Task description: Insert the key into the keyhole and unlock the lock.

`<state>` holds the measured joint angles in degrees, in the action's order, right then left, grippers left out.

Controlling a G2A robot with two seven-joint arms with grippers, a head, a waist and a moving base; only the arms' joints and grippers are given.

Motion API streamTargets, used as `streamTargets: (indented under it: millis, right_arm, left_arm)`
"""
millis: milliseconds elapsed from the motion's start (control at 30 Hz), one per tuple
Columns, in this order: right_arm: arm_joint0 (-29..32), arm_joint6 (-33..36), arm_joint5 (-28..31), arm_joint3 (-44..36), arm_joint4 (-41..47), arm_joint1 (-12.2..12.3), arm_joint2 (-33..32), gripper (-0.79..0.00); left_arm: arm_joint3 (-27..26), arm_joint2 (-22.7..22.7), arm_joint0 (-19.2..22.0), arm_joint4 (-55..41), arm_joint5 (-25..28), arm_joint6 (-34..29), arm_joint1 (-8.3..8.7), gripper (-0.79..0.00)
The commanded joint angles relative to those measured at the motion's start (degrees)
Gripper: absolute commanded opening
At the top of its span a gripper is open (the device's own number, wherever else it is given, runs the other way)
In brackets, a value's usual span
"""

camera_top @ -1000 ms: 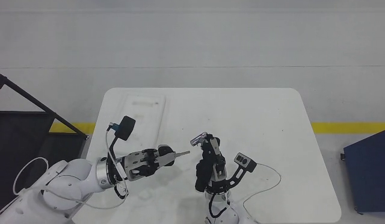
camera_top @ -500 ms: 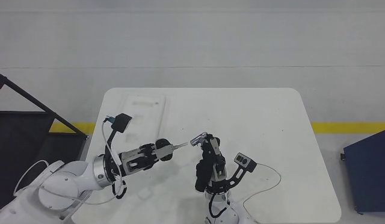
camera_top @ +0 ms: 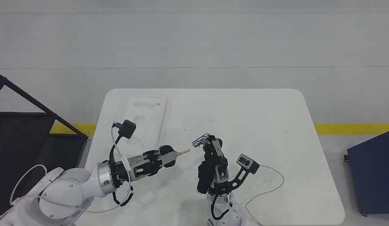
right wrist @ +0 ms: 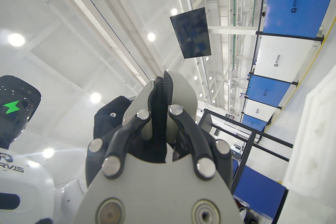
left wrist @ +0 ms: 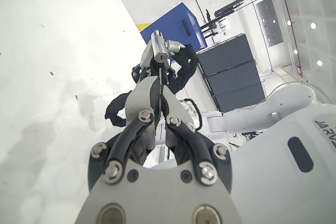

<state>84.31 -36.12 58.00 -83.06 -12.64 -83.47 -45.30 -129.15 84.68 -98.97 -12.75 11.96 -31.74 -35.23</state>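
Clamping the key edge-on, the left gripper has its jaws pressed together on the bow, with the blade sticking straight out past the fingertips. The key's long axis lines up with the keyhole, tip a little short of it, not touching. The right gripper, jaws closed on the lock, holds it above the table, keyhole end facing the key.

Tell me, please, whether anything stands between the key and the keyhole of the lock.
Nothing visible does. The left gripper holds the key, blade aimed at the keyhole in the end of the lock, which the right gripper holds. The top view shows open air between tip and lock.
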Motion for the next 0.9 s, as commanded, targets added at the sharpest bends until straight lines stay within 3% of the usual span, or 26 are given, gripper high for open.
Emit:
streamTargets:
  millis: [0, 867]
  right_arm:
    - [0.00, 0.00, 0.00, 0.00, 0.00, 0.00, 0.00, -0.785]
    - [0.00, 0.00, 0.00, 0.00, 0.00, 0.00, 0.00, -0.785]
  left_arm:
    - [-0.13, -0.22, 0.12, 0.13, 0.03, 0.19, -0.18, -0.785]
    - [1.70, -4.24, 6.30, -0.10, -3.18, -1.04, -2.85, -0.785]
